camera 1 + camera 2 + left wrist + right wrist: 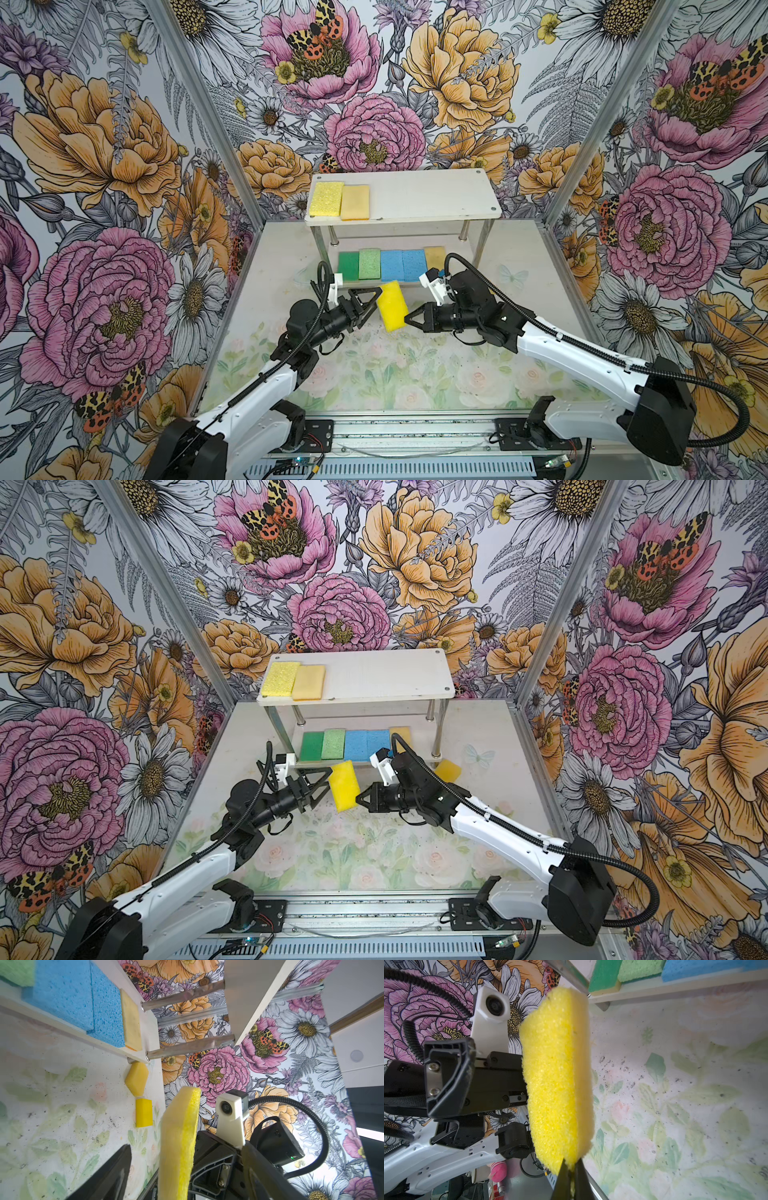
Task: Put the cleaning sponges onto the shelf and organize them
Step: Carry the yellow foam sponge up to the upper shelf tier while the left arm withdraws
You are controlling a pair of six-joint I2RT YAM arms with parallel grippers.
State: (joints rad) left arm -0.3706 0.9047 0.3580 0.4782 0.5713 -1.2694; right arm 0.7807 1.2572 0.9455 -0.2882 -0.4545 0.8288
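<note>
A yellow sponge is held up in the air, in front of the shelf and above the table. It is stood on its edge and tipped a little. One edge is pinched by the right gripper, and its fingers are squeezed tight on that edge. The left gripper is placed at the other side of the sponge. Its fingers are spread wide and nothing is gripped by them. Whether the sponge is touched by them cannot be told.

The left arm is stretched from the front rail toward the middle and is bent at the elbow. The right arm is stretched in and bent the same way from the other side. The two grippers are pointed at each other.

At the left end of the top board, a pale yellow sponge and a tan sponge are laid side by side. On the bottom board a row is made of a dark green sponge, a light green sponge, two blue sponges and a second tan sponge. On the table, a gold sponge is seen just beside the shelf's right front leg, and a small yellow sponge near it.
</note>
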